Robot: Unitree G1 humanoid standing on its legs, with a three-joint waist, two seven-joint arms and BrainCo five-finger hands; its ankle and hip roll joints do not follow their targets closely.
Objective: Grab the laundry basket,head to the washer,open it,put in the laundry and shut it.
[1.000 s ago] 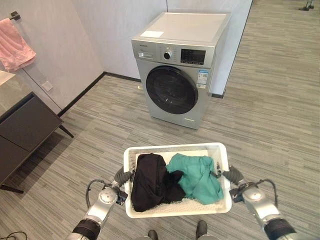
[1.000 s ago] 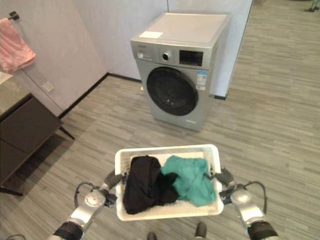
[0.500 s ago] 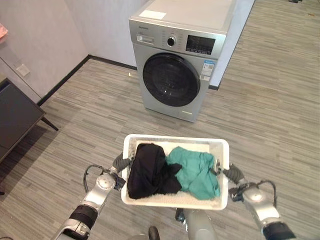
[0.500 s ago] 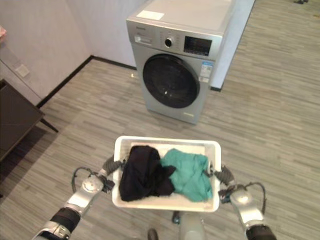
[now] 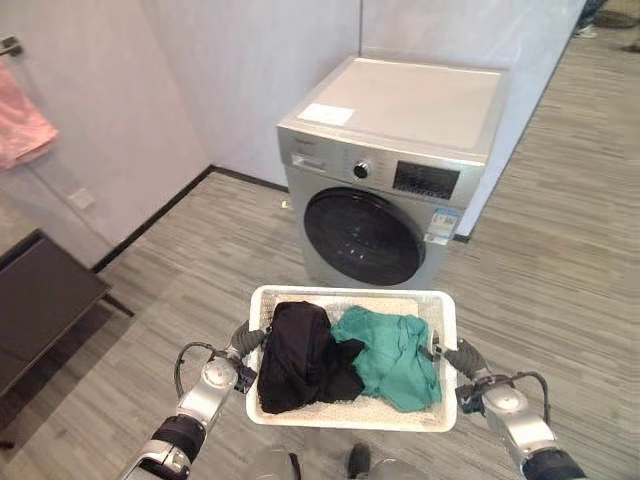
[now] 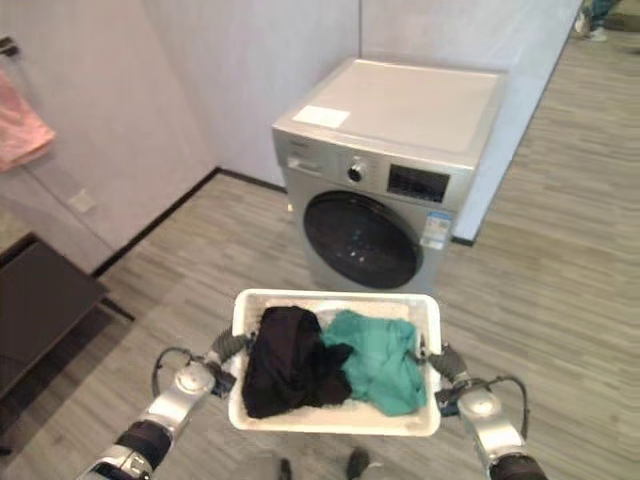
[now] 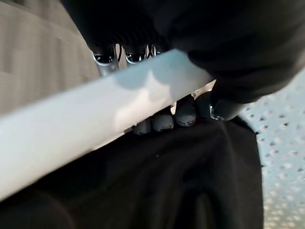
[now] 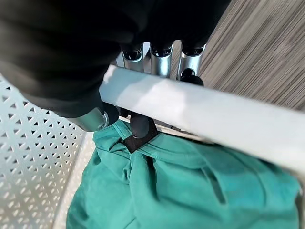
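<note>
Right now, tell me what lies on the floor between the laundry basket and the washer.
Nothing: in the left eye view the grey plank floor between the white laundry basket and the closed washer is bare.

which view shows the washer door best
The left eye view: the washing machine's round dark door faces the camera whole and shut, beyond the white laundry basket. The right eye view shows almost the same. The wrist views show basket rim, clothes and fingers instead.

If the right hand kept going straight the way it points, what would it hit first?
Probably the teal garment: the right hand, curled over the white perforated laundry basket's rim, points inward across it, and the cloth lies just beyond its fingers.
</note>
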